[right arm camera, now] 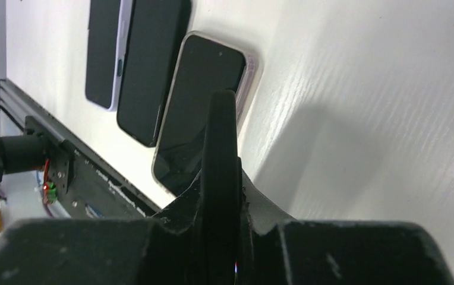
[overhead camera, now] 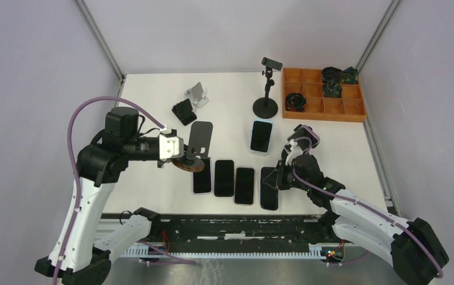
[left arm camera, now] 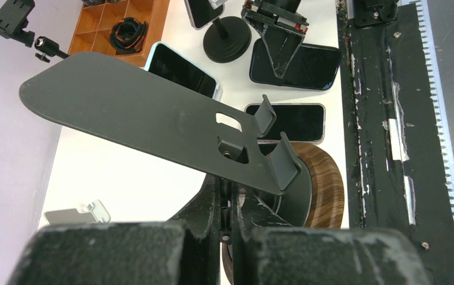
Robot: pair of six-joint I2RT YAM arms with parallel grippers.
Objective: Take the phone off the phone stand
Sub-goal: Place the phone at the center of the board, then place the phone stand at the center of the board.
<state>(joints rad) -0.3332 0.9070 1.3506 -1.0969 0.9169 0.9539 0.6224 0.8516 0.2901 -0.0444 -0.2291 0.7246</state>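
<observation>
Wood-based phone stand [overhead camera: 200,141] clamped in left gripper [overhead camera: 185,157]; right gripper [overhead camera: 276,178] holding end phone [overhead camera: 268,199].

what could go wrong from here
The left gripper holds the wooden-base phone stand tilted, right beside the row's leftmost phone. Lowering it could knock that phone.

The right gripper holds the rightmost phone, low over the table. A sideways move might drag that phone into its neighbour.
</observation>
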